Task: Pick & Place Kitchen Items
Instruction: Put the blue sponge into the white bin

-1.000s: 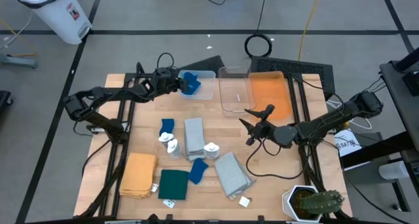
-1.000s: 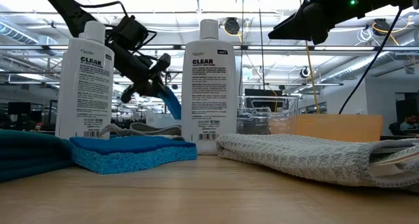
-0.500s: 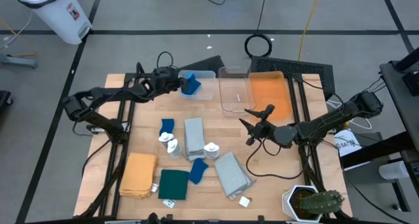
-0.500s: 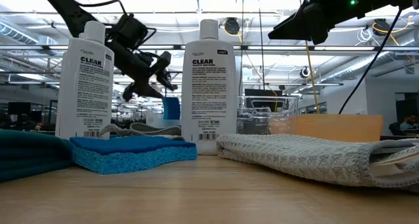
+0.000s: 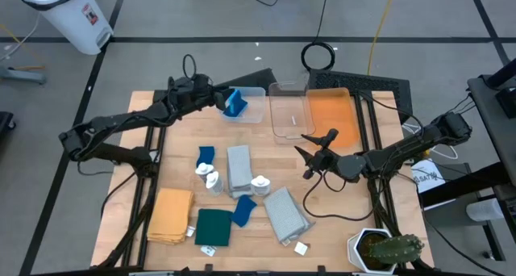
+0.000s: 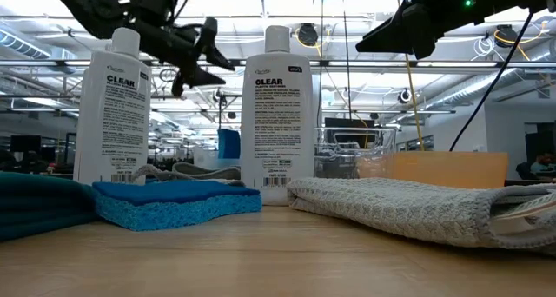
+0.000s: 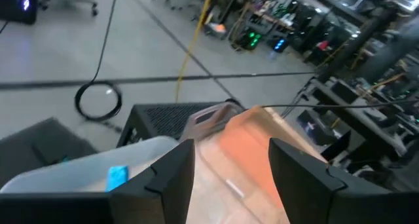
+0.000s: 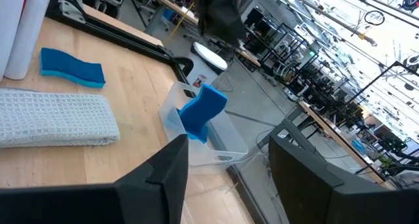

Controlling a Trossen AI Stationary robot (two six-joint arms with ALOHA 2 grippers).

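Blue sponge [image 5: 235, 103]: stands in the clear bin [image 5: 251, 108] at the desk's far edge, just beside my left end effector [image 5: 216, 99], which is open and empty. The sponge's lower part shows through the bin's wall.

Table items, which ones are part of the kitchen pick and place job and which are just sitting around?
Part of the job:
- blue sponges, one already in the clear bin
- grey folded cloths
- mustard cloth
- dark green cloth
- white bottles

Just lying about:
- second clear bin
- orange tray
- potted cactus
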